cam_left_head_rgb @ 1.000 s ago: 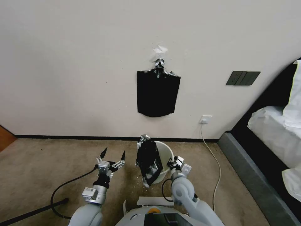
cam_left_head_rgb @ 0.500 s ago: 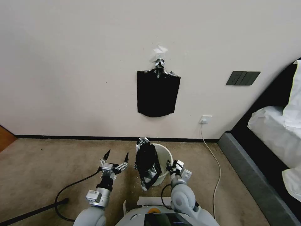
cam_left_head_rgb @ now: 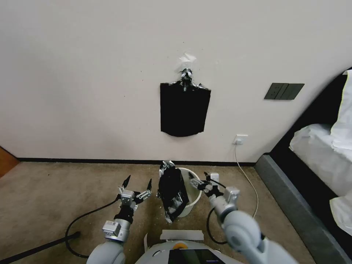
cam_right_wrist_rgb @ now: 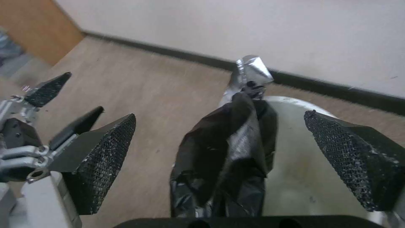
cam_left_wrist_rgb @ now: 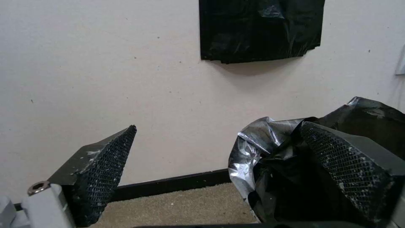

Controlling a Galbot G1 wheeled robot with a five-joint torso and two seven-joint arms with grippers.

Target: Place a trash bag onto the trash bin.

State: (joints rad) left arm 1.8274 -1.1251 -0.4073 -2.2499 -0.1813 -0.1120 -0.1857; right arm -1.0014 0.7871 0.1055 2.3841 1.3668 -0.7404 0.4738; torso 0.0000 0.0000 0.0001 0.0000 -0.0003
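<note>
trash bag [cam_left_head_rgb: 172, 192] 1 | trash bin [cam_left_head_rgb: 193, 194] 1 | hanging bag bundle [cam_left_head_rgb: 184, 109] 1

1. The trash bin [cam_left_head_rgb: 192, 190] has its left side and much of its mouth covered by the trash bag [cam_left_head_rgb: 172, 192]; its base is hidden too.
2. In the right wrist view the trash bin [cam_right_wrist_rgb: 295, 158] is cut off by the lower edge, and the trash bag [cam_right_wrist_rgb: 227, 158] runs out of that picture behind the wrist's dark housing.
3. In the left wrist view the trash bag [cam_left_wrist_rgb: 274, 171] is partly hidden behind one finger [cam_left_wrist_rgb: 350, 171].
4. The bundle of black bags [cam_left_wrist_rgb: 259, 28] is cut off by the upper edge there.
5. The bed [cam_left_head_rgb: 322, 154] at far right is cropped by the head view's edge.
</note>
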